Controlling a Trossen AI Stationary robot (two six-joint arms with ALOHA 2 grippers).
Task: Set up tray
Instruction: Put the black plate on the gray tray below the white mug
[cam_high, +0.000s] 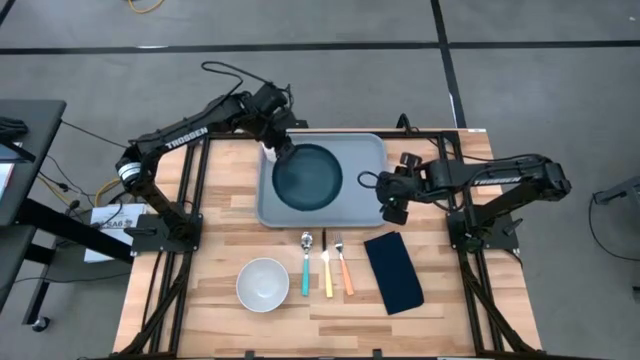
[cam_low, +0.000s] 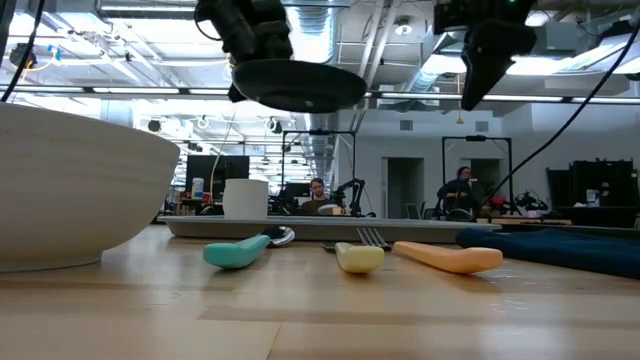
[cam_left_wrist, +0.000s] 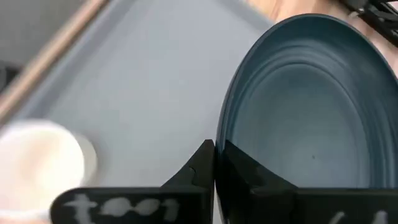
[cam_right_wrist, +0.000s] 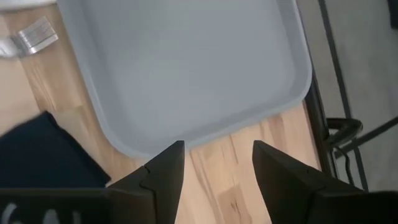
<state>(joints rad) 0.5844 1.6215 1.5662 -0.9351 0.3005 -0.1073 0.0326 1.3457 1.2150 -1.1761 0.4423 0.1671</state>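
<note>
The light grey-blue tray (cam_high: 365, 150) lies at the middle of the table's far half. My left gripper (cam_high: 283, 150) is shut on the dark navy round plate (cam_high: 308, 177), which hangs in the air over the tray's left half; the low view shows the plate (cam_low: 300, 85) high above the table. A white cup (cam_high: 267, 153) stands on the tray's far left corner, partly under the left arm. My right gripper (cam_high: 393, 207) is open, raised above the table just off the tray's right near corner (cam_right_wrist: 143, 146). My left gripper pinches the plate's rim (cam_left_wrist: 219, 146) on the plate's far left side, one finger on the hollow upper face and one on the outside. The fingers come slanting down from the far left. The plate is lifted clear of the tray, close to level.
A white bowl (cam_high: 263, 283) stands near the table's near edge. To its right lie a teal spoon (cam_high: 306, 265), a yellow knife (cam_high: 327, 272) and an orange fork (cam_high: 344, 268), side by side. A dark navy folded napkin (cam_high: 393, 272) lies right of them. People sit in the room behind.
</note>
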